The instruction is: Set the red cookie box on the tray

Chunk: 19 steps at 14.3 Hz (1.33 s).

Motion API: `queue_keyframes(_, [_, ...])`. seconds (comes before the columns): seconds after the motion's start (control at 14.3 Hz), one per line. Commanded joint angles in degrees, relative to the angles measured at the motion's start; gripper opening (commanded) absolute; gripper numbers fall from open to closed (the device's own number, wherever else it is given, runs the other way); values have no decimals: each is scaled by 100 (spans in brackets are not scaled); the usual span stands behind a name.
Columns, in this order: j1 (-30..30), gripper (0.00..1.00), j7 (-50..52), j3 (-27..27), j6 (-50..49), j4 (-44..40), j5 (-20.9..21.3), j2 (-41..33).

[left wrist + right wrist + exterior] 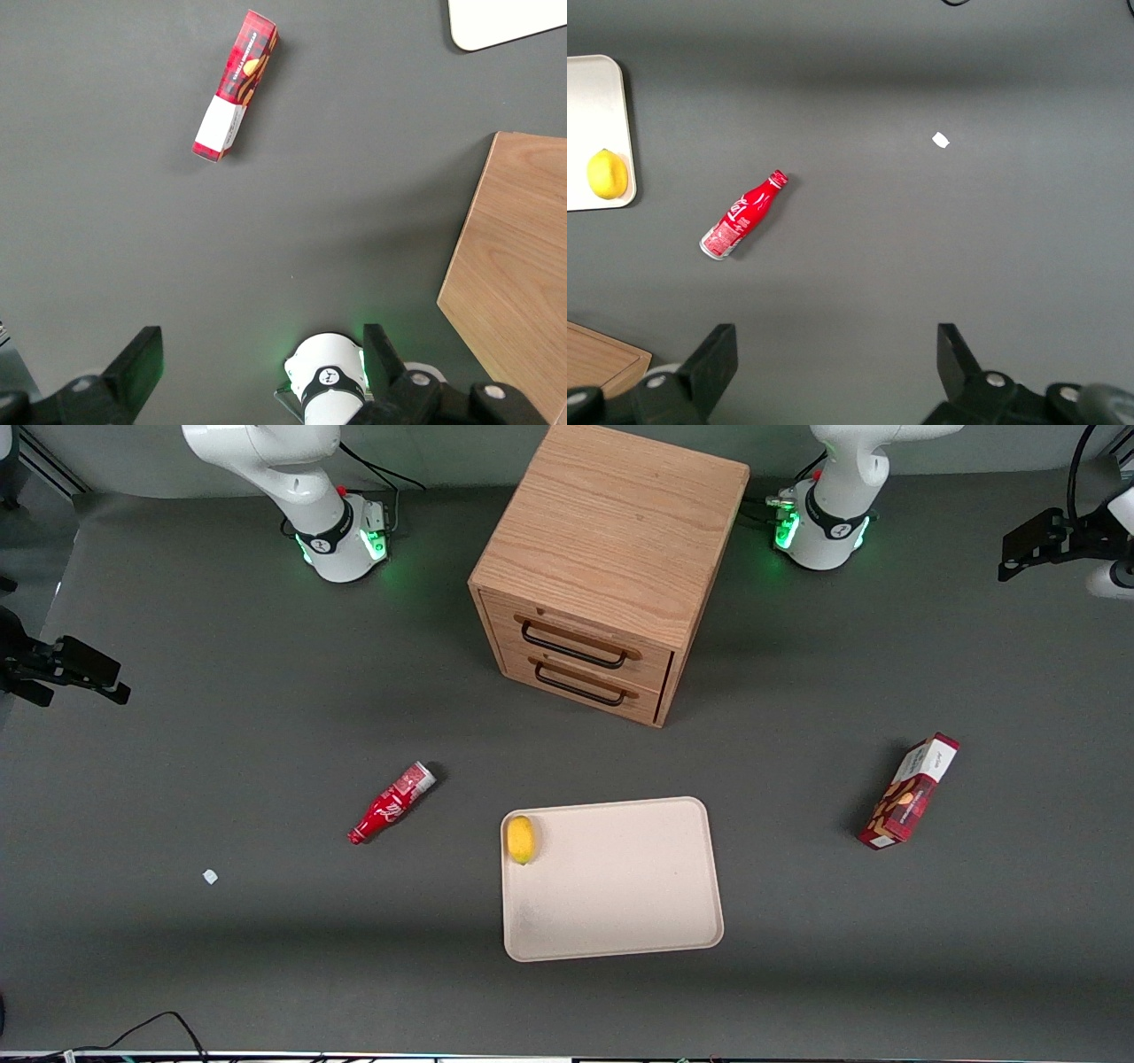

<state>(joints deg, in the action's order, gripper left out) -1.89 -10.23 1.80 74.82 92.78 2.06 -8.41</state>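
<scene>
The red cookie box [910, 791] lies on the grey table toward the working arm's end, well apart from the tray [620, 921]. Its white end panel points away from the front camera. The left wrist view shows the red cookie box [235, 86] from above and one corner of the tray [496, 22]. My left gripper [1019, 553] hangs high at the working arm's end of the table, farther from the front camera than the box. The gripper [261, 372] is open, its fingers wide apart with only bare table and the arm's base between them.
A yellow lemon [521, 839] sits on the tray's corner nearest the red bottle [391, 802], which lies on the table toward the parked arm's end. A wooden two-drawer cabinet [611, 558] stands farther from the front camera than the tray. A white scrap [210, 877] lies near the bottle.
</scene>
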Motion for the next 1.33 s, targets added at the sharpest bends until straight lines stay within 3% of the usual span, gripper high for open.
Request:
queue_keyframes(0.0, [-57,100,91,49,-12,-137,-30,50])
queue_keyframes(0.35, [-57,100,100,5,-108,-172,-223,85])
queue_keyframes(1.26, [-66,100,-13,5,-47,-417,-197,198])
